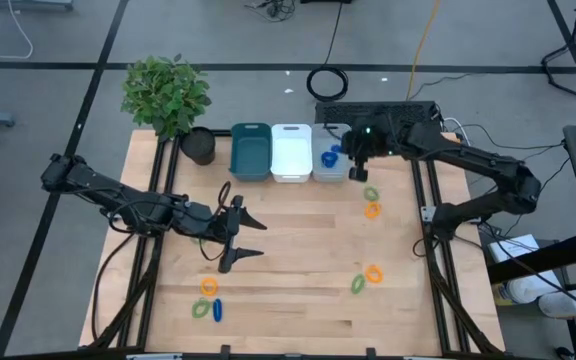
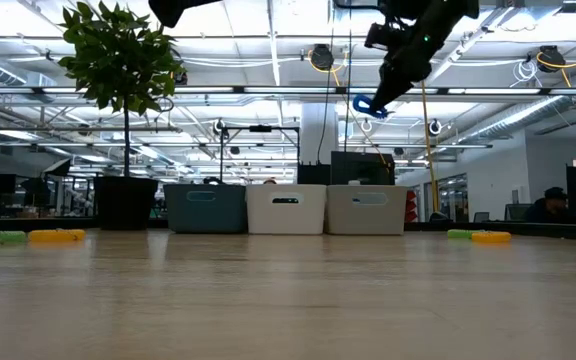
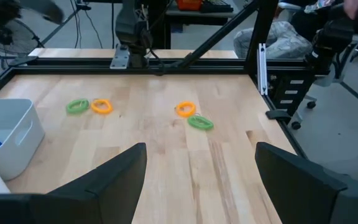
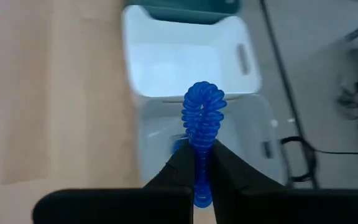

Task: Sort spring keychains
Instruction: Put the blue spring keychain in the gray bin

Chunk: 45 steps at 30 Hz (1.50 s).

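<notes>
High view: right gripper (image 1: 360, 160) hangs by the grey bin (image 1: 330, 166); left gripper (image 1: 251, 240) wide open, empty, mid-table. Low view: blue keychain (image 2: 368, 105) is up in air. Right wrist view: fingers pinch it above bin w/ blue inside.

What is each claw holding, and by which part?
The right claw pinches a blue keychain by one end of its coil, above the bins. The left claw is open, holding nothing.

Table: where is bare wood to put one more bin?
Bare wood lies in the middle of the table, between the bins and the front keychain pairs. The back edge is crowded: plant, bins, right fingers.
</notes>
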Motion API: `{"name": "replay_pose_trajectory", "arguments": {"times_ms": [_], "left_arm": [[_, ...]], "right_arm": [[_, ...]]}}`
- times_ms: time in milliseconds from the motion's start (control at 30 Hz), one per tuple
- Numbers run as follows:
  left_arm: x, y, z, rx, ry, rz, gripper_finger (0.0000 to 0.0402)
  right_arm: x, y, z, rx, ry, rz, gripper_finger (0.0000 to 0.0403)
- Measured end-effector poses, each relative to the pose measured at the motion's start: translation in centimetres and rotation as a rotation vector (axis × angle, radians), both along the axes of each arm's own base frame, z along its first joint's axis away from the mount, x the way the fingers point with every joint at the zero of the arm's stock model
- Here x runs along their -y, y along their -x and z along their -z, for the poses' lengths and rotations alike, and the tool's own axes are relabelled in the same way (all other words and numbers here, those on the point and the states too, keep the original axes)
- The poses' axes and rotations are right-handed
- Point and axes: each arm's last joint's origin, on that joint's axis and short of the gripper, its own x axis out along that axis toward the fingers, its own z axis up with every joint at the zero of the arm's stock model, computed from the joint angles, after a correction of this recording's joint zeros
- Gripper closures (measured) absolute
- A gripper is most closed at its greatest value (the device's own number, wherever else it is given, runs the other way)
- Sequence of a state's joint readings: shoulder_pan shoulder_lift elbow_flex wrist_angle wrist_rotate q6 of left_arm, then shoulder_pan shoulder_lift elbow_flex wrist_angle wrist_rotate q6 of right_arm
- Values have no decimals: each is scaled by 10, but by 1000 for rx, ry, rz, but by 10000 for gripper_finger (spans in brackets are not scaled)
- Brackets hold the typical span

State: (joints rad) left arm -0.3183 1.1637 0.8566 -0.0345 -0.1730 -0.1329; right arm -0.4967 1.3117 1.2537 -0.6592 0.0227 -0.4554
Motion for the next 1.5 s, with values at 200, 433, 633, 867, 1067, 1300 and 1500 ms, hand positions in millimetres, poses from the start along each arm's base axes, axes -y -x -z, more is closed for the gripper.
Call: {"name": "replay_pose_trajectory", "arguments": {"times_ms": [200,433,633,867,1067,1300,1500], "left_arm": [[0,0,0,1,-5,-1,91],[0,0,0,0,-3,-10,91],[0,0,0,0,-3,-11,91],[0,0,0,0,-2,-11,91],[0,0,1,-8,-3,-12,91],[-1,1,3,-31,-3,-15,91],[-1,1,4,-46,-7,-16,91]], "right_arm": [[28,-5,2,8,142,9,395],[63,-27,40,-125,122,27,395],[86,-43,73,-241,36,37,395],[102,-59,105,-338,-94,8,395],[105,-64,130,-390,-179,-9,395],[105,-65,141,-415,-215,-15,395],[106,-66,140,-409,-195,-2,391]]}}
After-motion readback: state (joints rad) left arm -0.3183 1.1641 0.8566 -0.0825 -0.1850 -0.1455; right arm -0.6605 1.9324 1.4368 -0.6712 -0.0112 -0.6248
